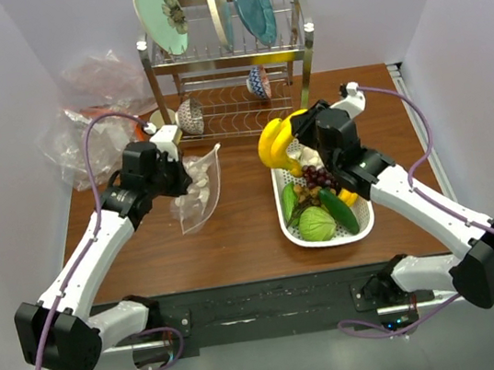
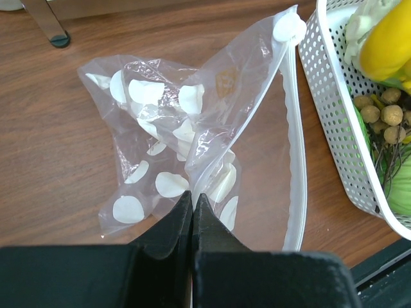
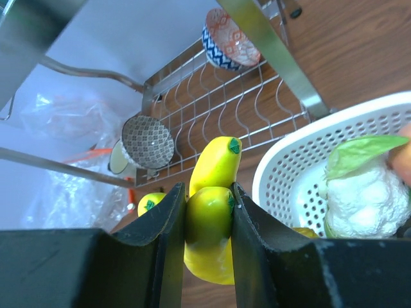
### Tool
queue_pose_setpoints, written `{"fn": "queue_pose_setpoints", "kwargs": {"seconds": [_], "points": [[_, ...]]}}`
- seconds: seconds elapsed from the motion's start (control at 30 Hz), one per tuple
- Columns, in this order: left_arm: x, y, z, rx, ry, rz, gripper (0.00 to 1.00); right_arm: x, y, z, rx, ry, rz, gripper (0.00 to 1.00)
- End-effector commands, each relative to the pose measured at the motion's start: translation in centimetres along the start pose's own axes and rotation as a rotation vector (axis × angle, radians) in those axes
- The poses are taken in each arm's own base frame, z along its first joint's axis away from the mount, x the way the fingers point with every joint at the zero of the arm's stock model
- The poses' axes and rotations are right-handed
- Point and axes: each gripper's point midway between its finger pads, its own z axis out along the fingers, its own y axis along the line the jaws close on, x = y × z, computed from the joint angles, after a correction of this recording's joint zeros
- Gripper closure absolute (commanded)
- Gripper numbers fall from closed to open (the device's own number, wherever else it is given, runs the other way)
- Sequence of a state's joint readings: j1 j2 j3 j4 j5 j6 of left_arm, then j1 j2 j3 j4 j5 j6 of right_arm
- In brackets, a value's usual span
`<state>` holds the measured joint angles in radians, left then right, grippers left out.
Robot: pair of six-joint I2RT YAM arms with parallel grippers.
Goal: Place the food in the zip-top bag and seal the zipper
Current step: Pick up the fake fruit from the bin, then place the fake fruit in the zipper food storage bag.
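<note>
- Zip-top bag (image 2: 173, 147), clear with white dots, hangs crumpled at the left centre of the top view, above the brown table (image 1: 236, 233), just beside the white basket (image 2: 327, 83).
- Left gripper (image 2: 192, 196) is clenched, and its tips pinch the near edge of the bag.
- I judge the bag to be very light, soft and slippery; it folds on itself and does not keep its mouth open.
- Its zipper (image 2: 297, 147) runs down the right side of the left wrist view. This strip looks stiffer than the film, so it is probably the better place to take hold.
- Right gripper (image 3: 207, 189) is closed around the bananas (image 3: 215, 163), which are at the upper centre-right of the top view, above the far end of the basket.
- The bananas look smooth, stiff and light. The grip is across one curved piece, so the bunch may turn between the fingers.
- I can read no brand, label or writing; the banana tips show only green marks.
</note>
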<state>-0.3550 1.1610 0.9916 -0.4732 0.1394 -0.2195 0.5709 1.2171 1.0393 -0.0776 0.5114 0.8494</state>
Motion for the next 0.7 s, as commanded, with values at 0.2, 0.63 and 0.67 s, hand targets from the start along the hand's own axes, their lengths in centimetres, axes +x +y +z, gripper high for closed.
{"fn": "queue_pose_setpoints", "kwargs": {"seconds": [0.2, 0.63, 0.67], "points": [[-0.9, -0.6, 0.1, 0.014, 0.003, -0.022, 1.0, -0.7, 9.7, -2.5, -0.464, 0.08, 0.153, 0.93], [-3.4, -2.2, -0.4, 0.067, 0.004, -0.06, 1.0, -2.6, 18.5, -10.0, -0.977, 0.238, 0.3, 0.96], [-3.6, -2.4, -0.4, 0.076, 0.007, -0.065, 1.0, -2.4, 18.9, -10.9, -1.019, 0.265, 0.297, 0.96]]}}
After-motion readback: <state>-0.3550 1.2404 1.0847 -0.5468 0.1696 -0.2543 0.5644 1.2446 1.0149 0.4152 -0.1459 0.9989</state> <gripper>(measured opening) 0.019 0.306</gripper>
